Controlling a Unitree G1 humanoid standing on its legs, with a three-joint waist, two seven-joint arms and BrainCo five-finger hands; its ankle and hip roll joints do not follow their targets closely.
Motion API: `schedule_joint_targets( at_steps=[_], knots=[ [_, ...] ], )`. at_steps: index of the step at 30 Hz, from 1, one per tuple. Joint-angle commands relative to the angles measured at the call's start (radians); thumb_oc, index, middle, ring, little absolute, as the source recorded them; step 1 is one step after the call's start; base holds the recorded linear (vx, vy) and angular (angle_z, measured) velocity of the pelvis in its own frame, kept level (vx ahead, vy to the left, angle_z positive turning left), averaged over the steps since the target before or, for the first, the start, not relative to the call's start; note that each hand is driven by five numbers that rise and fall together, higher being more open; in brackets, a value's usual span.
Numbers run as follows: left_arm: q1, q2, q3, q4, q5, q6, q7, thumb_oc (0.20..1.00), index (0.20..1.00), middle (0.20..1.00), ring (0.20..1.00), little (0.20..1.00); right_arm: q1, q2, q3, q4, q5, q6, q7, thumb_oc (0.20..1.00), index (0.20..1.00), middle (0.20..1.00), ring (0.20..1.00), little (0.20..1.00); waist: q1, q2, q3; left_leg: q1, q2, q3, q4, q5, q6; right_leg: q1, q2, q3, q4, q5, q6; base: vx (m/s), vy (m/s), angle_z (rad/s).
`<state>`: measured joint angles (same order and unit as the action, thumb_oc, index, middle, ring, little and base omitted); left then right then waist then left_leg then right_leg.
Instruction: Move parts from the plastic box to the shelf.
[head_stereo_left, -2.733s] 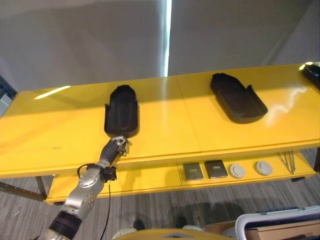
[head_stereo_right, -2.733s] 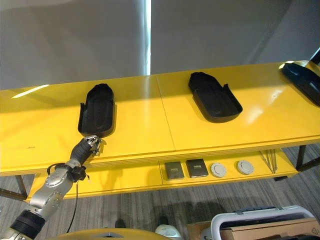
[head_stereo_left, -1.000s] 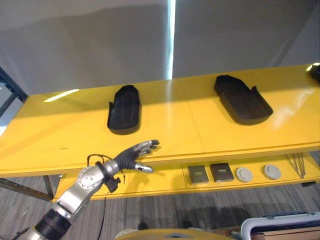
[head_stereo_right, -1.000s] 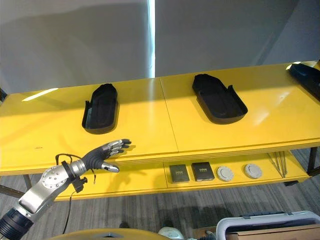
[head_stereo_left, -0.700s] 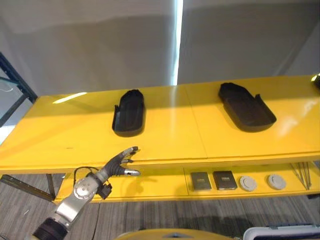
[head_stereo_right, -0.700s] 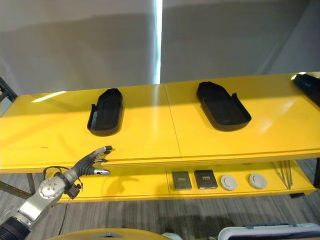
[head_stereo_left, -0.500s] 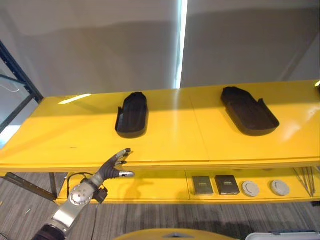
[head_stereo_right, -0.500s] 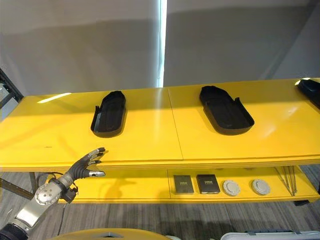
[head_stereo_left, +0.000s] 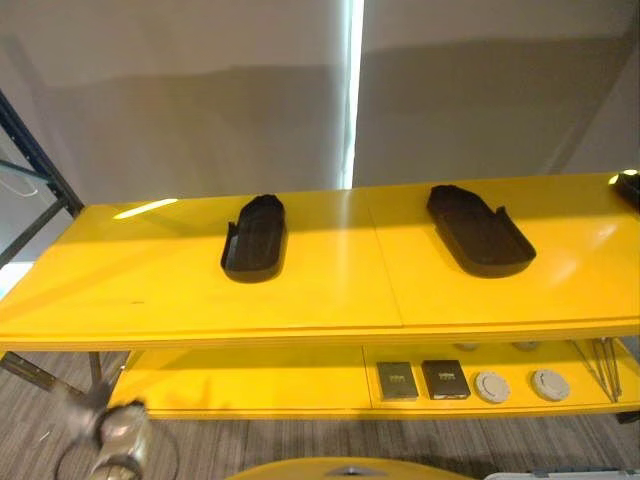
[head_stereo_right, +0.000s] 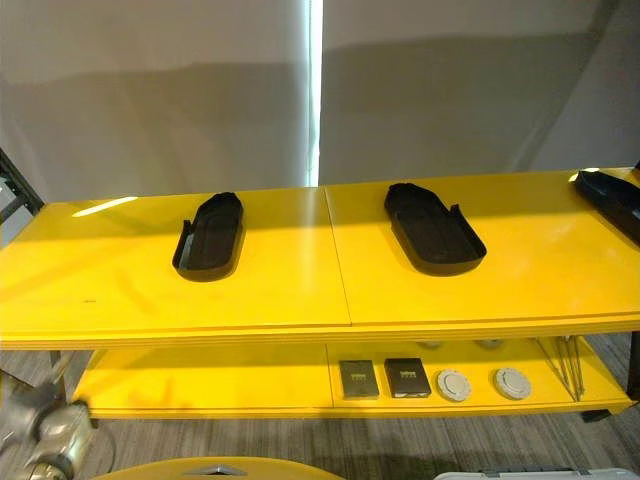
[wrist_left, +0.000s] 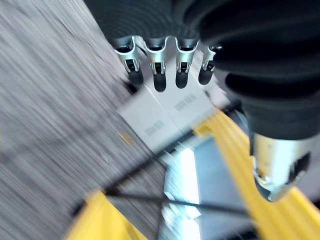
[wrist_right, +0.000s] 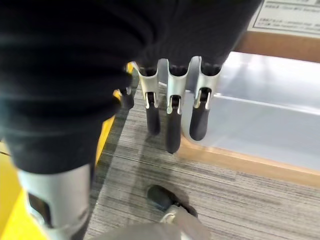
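Grey carpet (head_stereo_right: 250, 440) under a long yellow shelf (head_stereo_right: 300, 290); both hands low, empty.

Nearest, in the right wrist view, the right hand (wrist_right: 172, 107) hangs with fingers (wrist_right: 171, 131) straight and slightly apart, holding nothing, above carpet and the pale rim of a plastic box (wrist_right: 260, 125) just beyond the fingertips. In the left wrist view the left hand (wrist_left: 165, 70) also has straight, relaxed fingers (wrist_left: 159, 80), empty, over carpet. On the lower tier, right of centre in the head views, sit two dark square parts (head_stereo_right: 381, 377) and two pale round parts (head_stereo_right: 484, 384). On the shelf's top surface, left of centre, lies one black tray-shaped part (head_stereo_right: 209, 238); a second, wider black part (head_stereo_right: 433, 229) lies right of centre, well apart from it. A third black part (head_stereo_right: 612, 200) shows at the far right edge. Behind stands a grey wall (head_stereo_right: 160, 110).
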<state>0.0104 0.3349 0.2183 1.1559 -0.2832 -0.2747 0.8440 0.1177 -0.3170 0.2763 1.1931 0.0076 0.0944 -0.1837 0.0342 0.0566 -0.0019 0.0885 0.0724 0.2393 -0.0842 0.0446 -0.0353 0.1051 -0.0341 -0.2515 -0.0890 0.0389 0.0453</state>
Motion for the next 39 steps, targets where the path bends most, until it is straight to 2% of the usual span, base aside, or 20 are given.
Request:
schedule_joint_targets(
  at_steps=[1,3,6,8,9,10,12,15,18,19,21,25,26,28,29,30,31,32,36,39],
  knots=[
    [0.068,0.058,-0.025,-0.037,-0.003,-0.008,0.091,1.000,1.000,1.000,1.000,1.000,-0.048,0.006,0.014,0.033,-0.025,0.016,-0.014,1.000,1.000,1.000,1.000,1.000,0.041,-0.041,0.072,0.004,0.063,-0.075,0.010,-0.019,-0.044,0.000,-0.107,0.029,0.002,0.000,0.086,0.02,0.021,0.38],
    [0.065,0.051,-0.024,-0.017,0.079,0.065,0.069,1.000,1.000,1.000,1.000,1.000,-0.040,0.002,0.017,0.029,-0.026,0.008,-0.005,1.000,1.000,1.000,1.000,1.000,0.038,-0.045,0.074,0.003,0.063,-0.076,0.007,-0.022,-0.045,-0.003,-0.111,0.021,0.002,-0.001,0.091,0.02,0.007,0.42],
    [0.078,0.039,-0.060,0.005,0.134,0.109,0.015,1.000,1.000,1.000,1.000,1.000,-0.040,0.001,0.011,0.034,-0.023,0.001,-0.001,1.000,1.000,1.000,1.000,1.000,0.041,-0.048,0.077,0.005,0.063,-0.076,0.004,-0.026,-0.045,-0.003,-0.110,0.016,0.002,-0.002,0.091,0.01,-0.003,0.14],
    [0.092,0.024,-0.095,0.032,0.160,0.141,-0.068,1.000,1.000,1.000,1.000,1.000,-0.039,0.003,0.004,0.039,-0.026,-0.005,0.001,1.000,1.000,1.000,1.000,1.000,0.043,-0.050,0.082,0.009,0.062,-0.075,0.002,-0.030,-0.043,0.000,-0.109,0.016,0.002,-0.002,0.092,0.01,0.000,-0.05],
    [0.110,-0.006,-0.156,0.079,0.209,0.188,-0.189,1.000,1.000,1.000,1.000,1.000,-0.041,0.005,-0.007,0.044,-0.041,-0.011,0.006,1.000,1.000,1.000,1.000,1.000,0.041,-0.054,0.083,0.008,0.060,-0.074,0.002,-0.031,-0.039,-0.002,-0.108,0.017,0.002,0.000,0.092,0.02,-0.004,-0.07],
    [0.120,-0.025,-0.200,0.105,0.218,0.208,-0.249,1.000,1.000,1.000,1.000,1.000,-0.044,0.008,-0.013,0.043,-0.057,-0.007,0.006,1.000,1.000,1.000,1.000,1.000,0.038,-0.056,0.086,0.011,0.059,-0.069,0.003,-0.034,-0.036,-0.001,-0.107,0.020,0.002,0.000,0.093,0.04,-0.009,-0.04],
    [0.119,-0.058,-0.250,0.136,0.192,0.213,-0.296,1.000,1.000,1.000,1.000,1.000,-0.051,0.016,-0.012,0.048,-0.081,0.004,-0.009,1.000,1.000,1.000,1.000,1.000,0.026,-0.065,0.087,0.018,0.057,-0.060,0.006,-0.041,-0.031,0.002,-0.101,0.035,0.002,-0.001,0.090,0.07,-0.009,-0.07],
    [0.092,-0.088,-0.308,0.134,0.190,0.183,-0.314,1.000,1.000,1.000,1.000,1.000,-0.057,0.023,0.007,0.063,-0.066,0.016,-0.001,1.000,1.000,1.000,1.000,1.000,0.017,-0.087,0.091,0.006,0.035,-0.098,0.066,-0.082,-0.015,-0.002,-0.086,0.101,0.004,-0.002,0.082,0.05,0.032,-0.16],
    [0.075,-0.090,-0.346,0.118,0.117,0.196,-0.322,1.000,1.000,1.000,1.000,1.000,-0.078,0.003,0.038,0.062,-0.029,0.029,0.015,1.000,1.000,1.000,1.000,1.000,0.044,-0.108,0.113,-0.054,-0.034,-0.258,0.202,-0.160,0.017,-0.027,-0.086,0.209,0.022,0.001,0.080,-0.12,0.223,-0.82],
    [0.066,-0.093,-0.368,0.122,0.133,0.194,-0.346,1.000,1.000,1.000,1.000,1.000,-0.091,-0.012,0.045,0.065,0.038,0.028,0.019,1.000,1.000,1.000,1.000,1.000,0.060,-0.119,0.138,-0.096,-0.095,-0.341,0.303,-0.222,0.041,-0.035,-0.093,0.295,0.022,0.015,0.089,-0.23,0.337,-2.25],
    [0.058,-0.097,-0.379,0.123,0.156,0.196,-0.367,1.000,1.000,1.000,1.000,1.000,-0.095,-0.009,0.032,0.070,0.051,0.031,0.023,1.000,1.000,1.000,1.000,1.000,0.055,-0.116,0.143,-0.091,-0.103,-0.334,0.299,-0.233,0.051,-0.044,-0.101,0.315,0.025,0.022,0.099,-0.18,0.304,-1.91],
    [0.040,-0.091,-0.444,0.105,0.174,0.221,-0.396,1.000,1.000,1.000,1.000,1.000,-0.082,-0.001,-0.034,0.091,0.095,0.031,0.044,1.000,1.000,1.000,1.000,1.000,0.015,-0.094,0.160,-0.082,-0.136,-0.301,0.302,-0.250,0.068,-0.111,-0.132,0.365,0.002,0.070,0.142,-0.20,0.305,-0.72],
    [0.038,-0.084,-0.457,0.098,0.190,0.228,-0.398,1.000,1.000,1.000,1.000,1.000,-0.076,-0.002,-0.047,0.090,0.113,0.042,0.053,1.000,1.000,1.000,1.000,1.000,0.009,-0.089,0.165,-0.087,-0.142,-0.288,0.308,-0.253,0.071,-0.132,-0.138,0.356,0.002,0.068,0.150,-0.18,0.186,-0.95],
    [0.031,-0.067,-0.466,0.092,0.174,0.255,-0.399,1.000,1.000,1.000,1.000,1.000,-0.071,-0.003,-0.086,0.101,0.138,0.046,0.048,1.000,1.000,1.000,1.000,1.000,0.017,-0.079,0.171,-0.080,-0.144,-0.242,0.297,-0.246,0.074,-0.188,-0.180,0.267,0.002,0.084,0.173,-0.21,0.175,-0.78],
    [0.031,-0.064,-0.466,0.093,0.177,0.258,-0.401,1.000,1.000,1.000,1.000,1.000,-0.072,-0.003,-0.090,0.104,0.147,0.044,0.045,1.000,1.000,1.000,1.000,1.000,0.020,-0.078,0.172,-0.077,-0.143,-0.236,0.293,-0.245,0.074,-0.194,-0.185,0.251,0.002,0.086,0.176,-0.20,0.103,-0.92],
    [0.031,-0.056,-0.461,0.099,0.194,0.255,-0.414,1.000,1.000,1.000,1.000,1.000,-0.079,-0.001,-0.103,0.116,0.153,0.039,0.046,1.000,1.000,1.000,1.000,1.000,0.035,-0.076,0.173,-0.068,-0.141,-0.208,0.280,-0.240,0.071,-0.217,-0.207,0.181,0.002,0.107,0.179,-0.15,0.058,-0.91],
    [0.031,-0.053,-0.457,0.101,0.190,0.251,-0.417,1.000,1.000,1.000,1.000,1.000,-0.084,-0.001,-0.106,0.119,0.151,0.035,0.046,1.000,1.000,1.000,1.000,1.000,0.040,-0.078,0.171,-0.065,-0.141,-0.189,0.273,-0.238,0.072,-0.221,-0.218,0.146,0.002,0.120,0.178,-0.25,0.073,-1.14],
    [0.024,-0.047,-0.464,0.103,0.238,0.245,-0.434,1.000,1.000,1.000,1.000,1.000,-0.093,-0.005,-0.119,0.133,0.184,0.027,0.053,1.000,1.000,1.000,1.000,1.000,0.049,-0.079,0.171,-0.052,-0.142,-0.140,0.251,-0.234,0.085,-0.211,-0.233,0.069,0.020,0.144,0.174,-0.19,0.049,-1.14],
    [-0.002,-0.049,-0.483,0.096,0.215,0.255,-0.423,1.000,1.000,1.000,1.000,1.000,-0.091,-0.003,-0.128,0.148,0.171,0.012,0.061,1.000,1.000,1.000,1.000,1.000,0.043,-0.075,0.156,-0.048,-0.145,-0.065,0.216,-0.224,0.119,-0.221,-0.248,0.020,0.189,0.118,0.160,-0.14,0.023,-0.75],
    [-0.022,-0.048,-0.486,0.087,0.211,0.267,-0.426,1.000,1.000,1.000,1.000,1.000,-0.087,0.006,-0.114,0.153,0.173,-0.007,0.052,1.000,1.000,1.000,1.000,1.000,0.048,-0.067,0.149,-0.031,-0.139,-0.030,0.198,-0.239,0.130,-0.207,-0.249,-0.025,0.243,0.098,0.169,-0.05,-0.083,-0.36]
  ],
)
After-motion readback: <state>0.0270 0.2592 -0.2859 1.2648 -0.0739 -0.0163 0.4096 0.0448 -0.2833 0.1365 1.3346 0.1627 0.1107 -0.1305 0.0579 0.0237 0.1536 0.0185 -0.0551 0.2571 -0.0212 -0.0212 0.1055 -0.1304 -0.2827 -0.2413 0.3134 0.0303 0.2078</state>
